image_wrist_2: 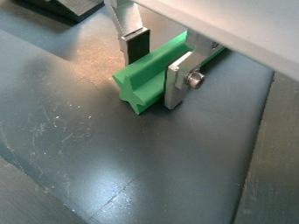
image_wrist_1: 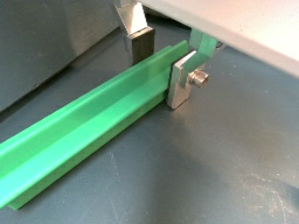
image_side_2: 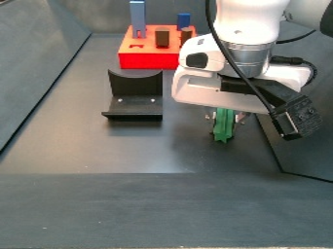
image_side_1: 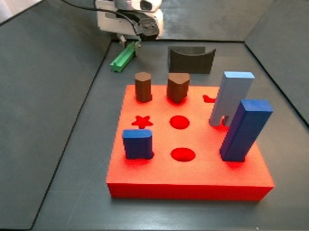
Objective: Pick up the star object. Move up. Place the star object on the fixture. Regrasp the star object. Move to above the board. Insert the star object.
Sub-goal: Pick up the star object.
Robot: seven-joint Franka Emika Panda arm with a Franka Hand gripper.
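Note:
The star object [image_wrist_1: 82, 122] [image_side_2: 223, 126] is a long bright-green ridged rod [image_side_1: 122, 60] lying flat on the dark floor; its star-shaped end face shows in a wrist view [image_wrist_2: 142, 87]. In both side views it lies under the wrist. My gripper [image_wrist_1: 159, 77] [image_wrist_2: 156, 75] is down at the floor and straddles the rod near one end. One silver finger [image_wrist_1: 179, 83] rests against the rod's side, while the dark-padded finger [image_wrist_1: 140, 45] stands a little off the opposite side. The fixture [image_side_1: 190, 61] [image_side_2: 134, 95] stands off to one side of the rod.
The board carries two brown pegs [image_side_1: 144, 87] [image_side_1: 178, 87] and three blue blocks [image_side_1: 248, 131] [image_side_1: 232, 97] [image_side_1: 137, 143], with a free star hole [image_side_1: 143, 121] and round holes. Grey enclosure walls [image_side_1: 49, 54] run close beside the rod.

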